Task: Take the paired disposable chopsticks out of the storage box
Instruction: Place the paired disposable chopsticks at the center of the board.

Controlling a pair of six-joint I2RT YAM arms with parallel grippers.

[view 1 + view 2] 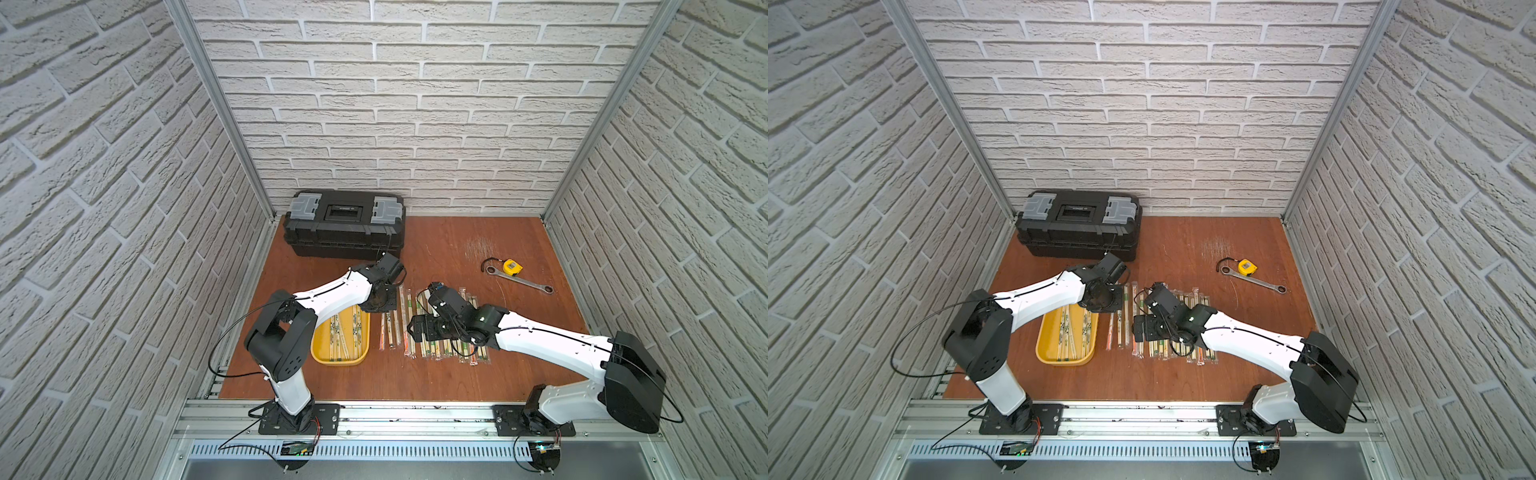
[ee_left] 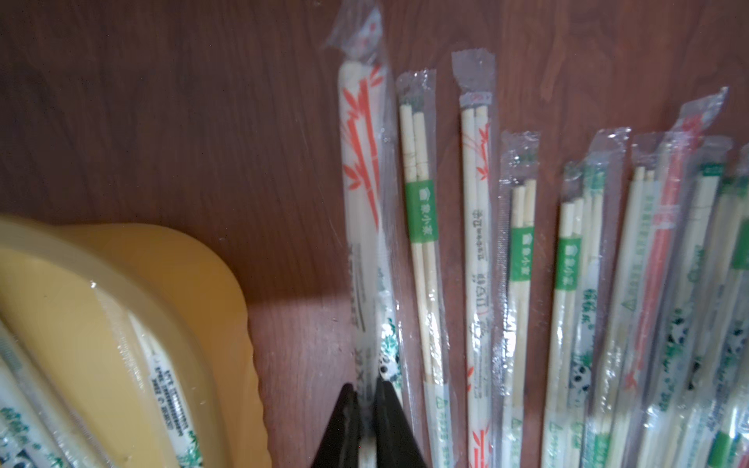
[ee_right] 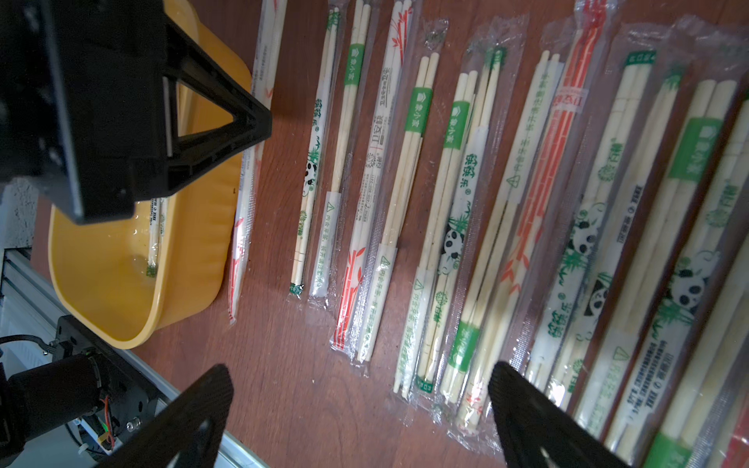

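Chopsticks (image 3: 409, 174): pale pairs in clear printed sleeves; some held in yellow box (image 1: 340, 362), most rowed on table (image 1: 415, 382) to its right. One pinched by left hand (image 2: 366, 389); right hand (image 3: 360, 368) spread. Bare table nearward.

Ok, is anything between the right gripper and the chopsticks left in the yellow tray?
Yes. The left gripper, shut on one sleeved pair, stands beside the tray rim nearest the right gripper, and its arm crosses above the tray.
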